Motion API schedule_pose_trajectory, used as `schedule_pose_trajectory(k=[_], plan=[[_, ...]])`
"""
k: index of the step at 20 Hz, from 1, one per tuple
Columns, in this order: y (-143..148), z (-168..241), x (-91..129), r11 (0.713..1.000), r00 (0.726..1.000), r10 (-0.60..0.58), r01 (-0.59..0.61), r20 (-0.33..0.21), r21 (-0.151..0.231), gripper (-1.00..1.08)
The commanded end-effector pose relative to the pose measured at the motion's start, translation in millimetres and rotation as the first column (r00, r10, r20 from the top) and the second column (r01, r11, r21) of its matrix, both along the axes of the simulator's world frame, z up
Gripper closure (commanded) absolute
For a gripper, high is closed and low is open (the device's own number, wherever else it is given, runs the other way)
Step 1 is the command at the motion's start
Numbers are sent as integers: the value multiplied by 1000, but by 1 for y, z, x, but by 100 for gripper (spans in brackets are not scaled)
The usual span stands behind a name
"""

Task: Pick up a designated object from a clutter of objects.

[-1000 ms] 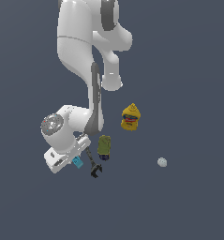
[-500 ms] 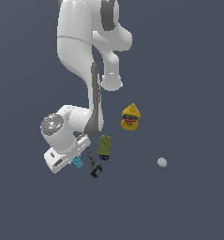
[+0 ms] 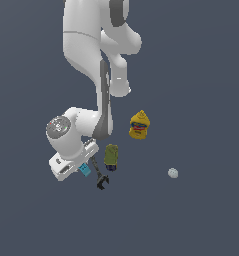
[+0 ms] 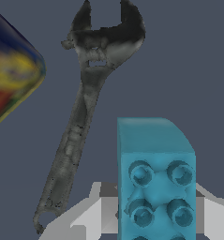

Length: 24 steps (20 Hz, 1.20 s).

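Wrist view gave us the clearest look at the cyan brick (image 4: 155,183): a small rectangular block with paired round studs on its upper face and one chamfered corner. It sat between the grey fingers (image 4: 83,215) of the gripper (image 4: 146,215), though we could not tell whether the jaws pinched it or merely stood either side. Just beside the brick lay the dark wrench (image 4: 85,117), its open head pointing away from the gripper. In the exterior view, the brick (image 3: 84,169) showed under the gripper (image 3: 81,167), with the olive-green can (image 3: 111,156) near it, the mustard bottle (image 3: 139,125) beyond the can, and the white ball (image 3: 173,173) well apart.
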State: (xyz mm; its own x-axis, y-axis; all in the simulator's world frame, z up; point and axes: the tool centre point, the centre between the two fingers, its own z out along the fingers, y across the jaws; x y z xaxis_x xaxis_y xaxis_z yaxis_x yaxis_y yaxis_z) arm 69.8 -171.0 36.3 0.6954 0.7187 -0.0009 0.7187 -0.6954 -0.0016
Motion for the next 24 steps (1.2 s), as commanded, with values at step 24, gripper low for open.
schedule_pose_trajectory(k=[24], plan=[[113,162,-90,1000,1000,1,-1,2,-2,108]])
